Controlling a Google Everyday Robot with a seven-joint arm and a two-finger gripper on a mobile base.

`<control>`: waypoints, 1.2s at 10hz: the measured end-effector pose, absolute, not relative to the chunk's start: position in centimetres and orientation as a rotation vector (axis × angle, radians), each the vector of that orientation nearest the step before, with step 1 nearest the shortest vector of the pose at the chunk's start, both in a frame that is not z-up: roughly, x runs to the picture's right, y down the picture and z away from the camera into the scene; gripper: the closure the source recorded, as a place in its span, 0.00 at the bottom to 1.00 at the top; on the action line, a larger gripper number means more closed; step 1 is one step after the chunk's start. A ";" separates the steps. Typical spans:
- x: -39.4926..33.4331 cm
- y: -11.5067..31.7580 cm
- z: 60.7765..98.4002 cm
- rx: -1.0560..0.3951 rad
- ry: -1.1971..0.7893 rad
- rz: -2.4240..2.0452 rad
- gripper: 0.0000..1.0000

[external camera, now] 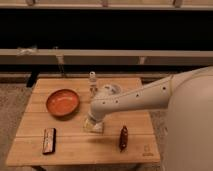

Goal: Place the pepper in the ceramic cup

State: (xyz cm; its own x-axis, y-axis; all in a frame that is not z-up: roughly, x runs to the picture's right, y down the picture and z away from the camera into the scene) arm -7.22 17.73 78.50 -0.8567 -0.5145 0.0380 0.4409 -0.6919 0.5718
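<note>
The pepper (123, 137) lies near the table's (75, 150) front edge, well apart from the bar (49, 140). The gripper (94, 125) hangs low mid-table, near the pepper but not touching it — its grip cannot be told. Beyond — bowl (63, 102), bottle (92, 82).

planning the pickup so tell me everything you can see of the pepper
The pepper is a small, slim, dark reddish-brown pod with tapered ends. It lies flat on the wooden table near the front edge, its length running roughly front to back. Only the table touches it. The gripper hangs low over the table's middle, beside the pepper and apart from it.
</note>
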 end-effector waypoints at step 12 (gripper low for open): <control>-3.8 18.5 78.6 0.053 -0.800 -2.470 0.24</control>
State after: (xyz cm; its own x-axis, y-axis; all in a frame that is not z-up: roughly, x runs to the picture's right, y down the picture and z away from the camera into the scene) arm -3.84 18.51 78.57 -0.8547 -0.5042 0.1234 0.4808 -0.6795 0.5542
